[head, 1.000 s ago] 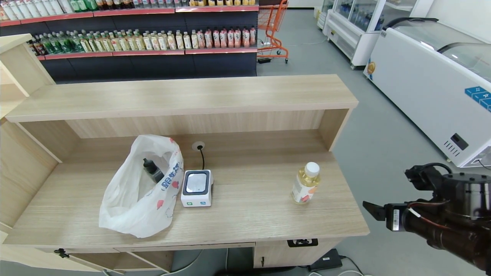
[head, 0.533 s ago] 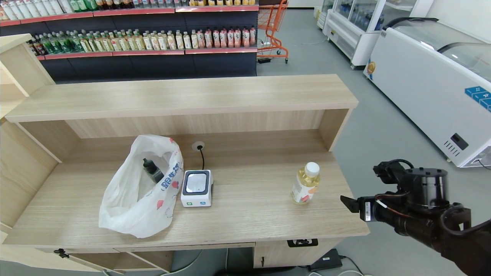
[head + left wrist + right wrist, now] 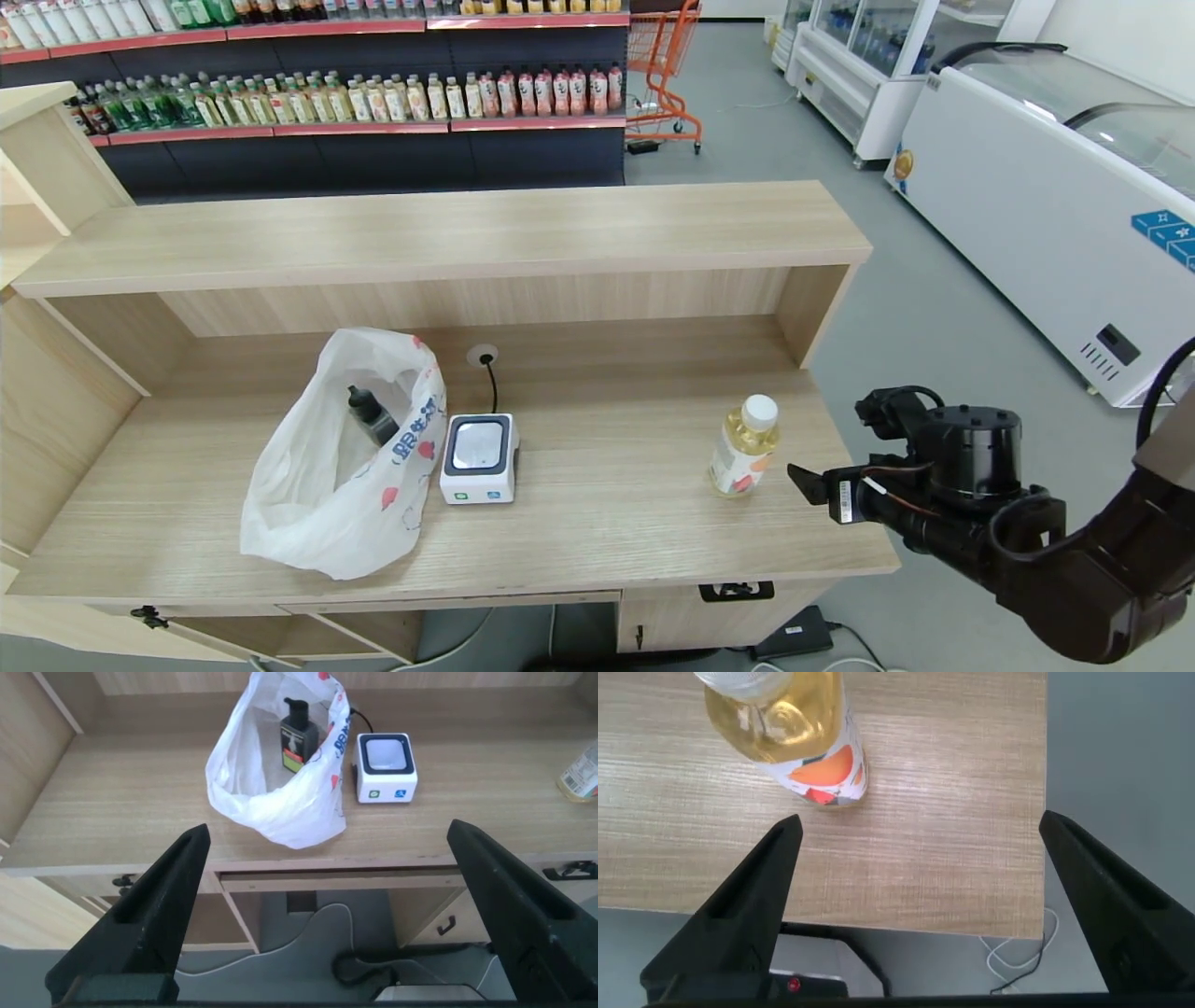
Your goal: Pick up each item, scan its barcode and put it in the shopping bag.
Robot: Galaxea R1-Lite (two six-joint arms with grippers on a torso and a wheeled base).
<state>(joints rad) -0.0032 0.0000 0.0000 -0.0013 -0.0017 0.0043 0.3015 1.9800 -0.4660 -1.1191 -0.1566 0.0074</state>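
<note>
A clear bottle (image 3: 744, 446) of yellow drink with a white cap stands upright at the right of the wooden counter (image 3: 607, 532). My right gripper (image 3: 840, 448) is open just to the right of the bottle, near the counter's right edge. In the right wrist view the bottle (image 3: 799, 737) stands just beyond the right gripper (image 3: 922, 821), towards one finger. A white shopping bag (image 3: 341, 467) at the left holds a dark pump bottle (image 3: 372, 415). The white scanner (image 3: 479, 457) stands beside the bag. My left gripper (image 3: 329, 829) is open, off the counter's front edge, facing the bag (image 3: 271, 775).
A raised shelf (image 3: 448, 233) runs along the back of the counter. Store racks of drinks (image 3: 355, 93) stand behind it, with an orange cart (image 3: 667, 65) and white freezers (image 3: 1055, 187) on the right. A cable runs from the scanner to a hole (image 3: 483, 355) behind it.
My right arm has moved left towards the bottle, from off the counter's right side to its right edge. The bottle, bag and scanner have not moved.
</note>
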